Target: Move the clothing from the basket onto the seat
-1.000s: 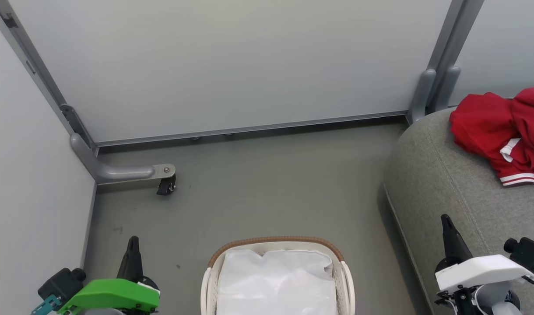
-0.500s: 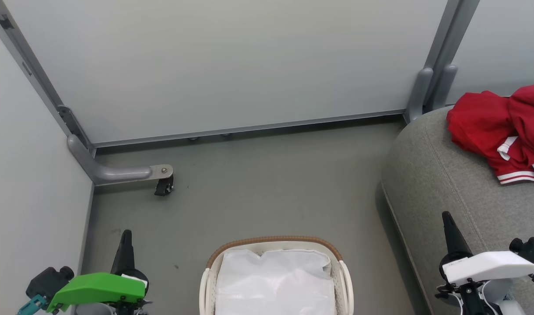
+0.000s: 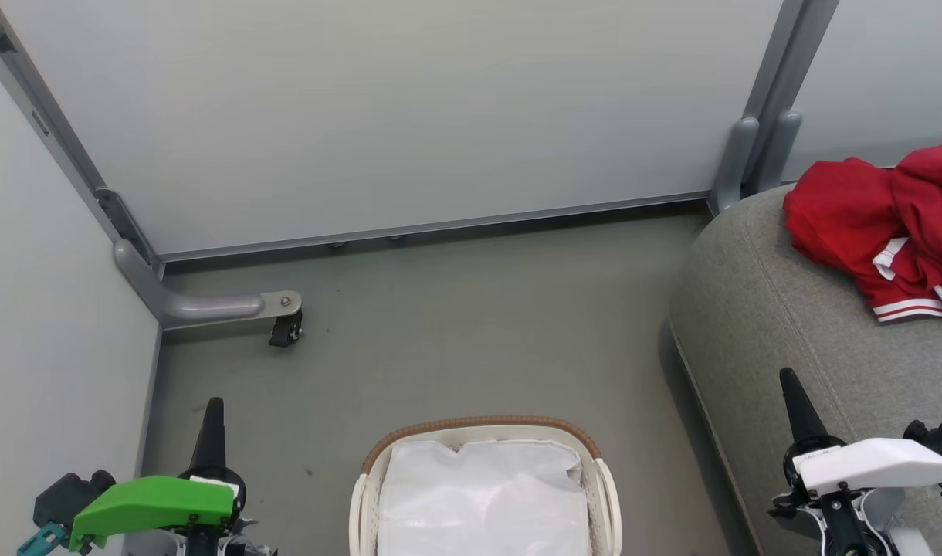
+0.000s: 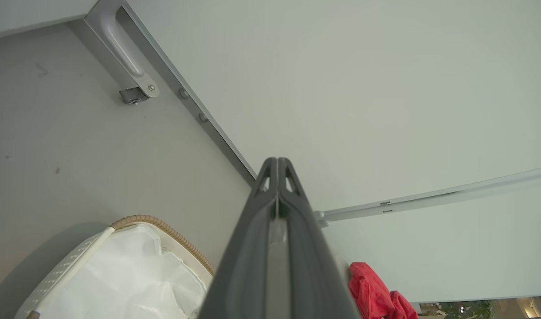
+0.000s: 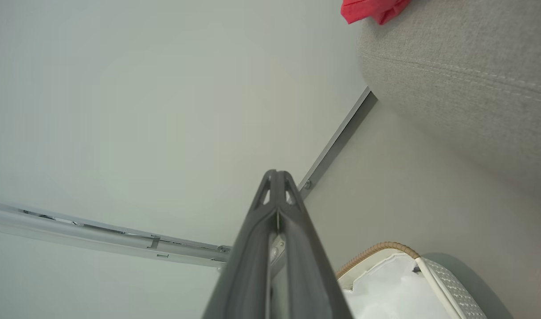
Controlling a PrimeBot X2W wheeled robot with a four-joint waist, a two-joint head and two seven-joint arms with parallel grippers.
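While clothing [image 3: 857, 216] tops the seat [image 3: 764, 324], white liner [image 3: 479, 502] fills the basket [image 3: 479, 423].

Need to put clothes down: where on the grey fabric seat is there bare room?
The large grey fabric seat is bare from its rounded corner back toward the right gripper; the crumpled red garment crowds its far end.

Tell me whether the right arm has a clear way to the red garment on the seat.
Probably yes: the right claw, shut and empty, has only bare grey seat between it and the red garment.
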